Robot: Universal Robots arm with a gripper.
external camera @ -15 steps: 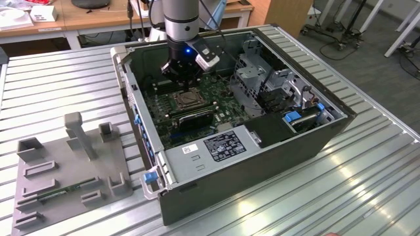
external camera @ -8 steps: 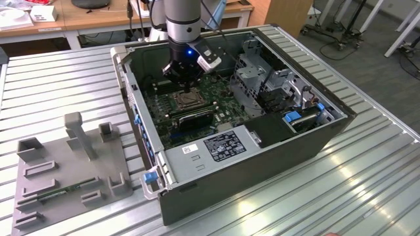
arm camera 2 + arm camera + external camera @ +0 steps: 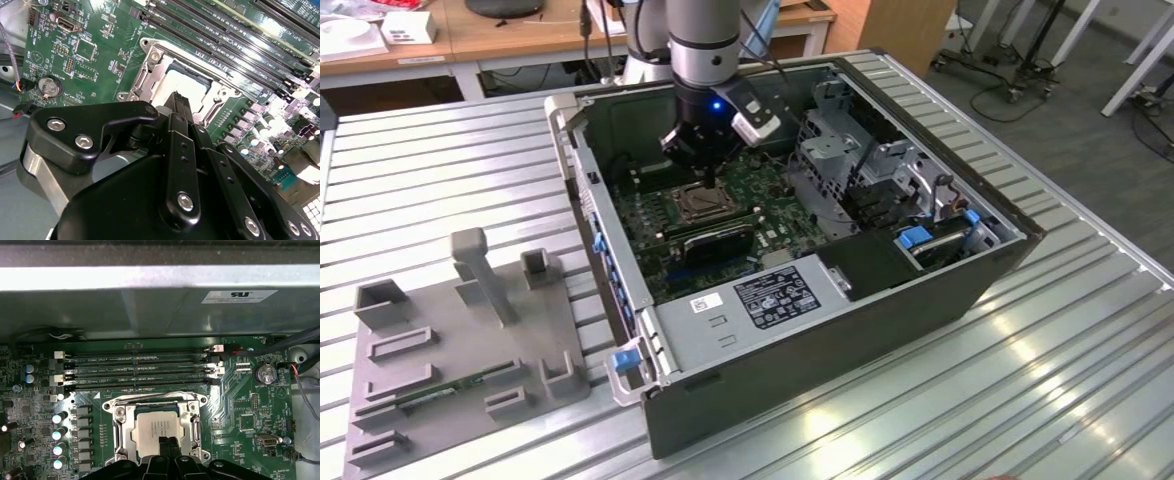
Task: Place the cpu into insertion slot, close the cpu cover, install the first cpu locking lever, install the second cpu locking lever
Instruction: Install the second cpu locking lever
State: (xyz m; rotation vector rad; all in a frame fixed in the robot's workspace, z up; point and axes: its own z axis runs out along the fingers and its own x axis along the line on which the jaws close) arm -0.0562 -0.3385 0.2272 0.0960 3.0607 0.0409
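The cpu (image 3: 157, 426), a pale silvery square, lies flat in the insertion slot (image 3: 156, 401) on the green motherboard. The cpu cover (image 3: 119, 429), a silvery frame, lies down around it, and the chip shows through its window. My gripper (image 3: 168, 442) hangs just above the cpu's near edge with its two black fingers pressed together, holding nothing. In the second wrist view the gripper (image 3: 180, 99) points at the rim of the cover (image 3: 150, 75), beside the cpu's pale face (image 3: 182, 82). In the exterior view the gripper (image 3: 706, 181) stands inside the open computer case, over the slot (image 3: 696, 206).
Long black memory slots (image 3: 140, 371) run just beyond the socket. A coin battery (image 3: 265, 373) and loose cables (image 3: 300, 385) sit to one side. A metal drive cage (image 3: 854, 160) and the case walls (image 3: 587, 190) hem the arm in. A grey fixture (image 3: 467, 340) rests on the table.
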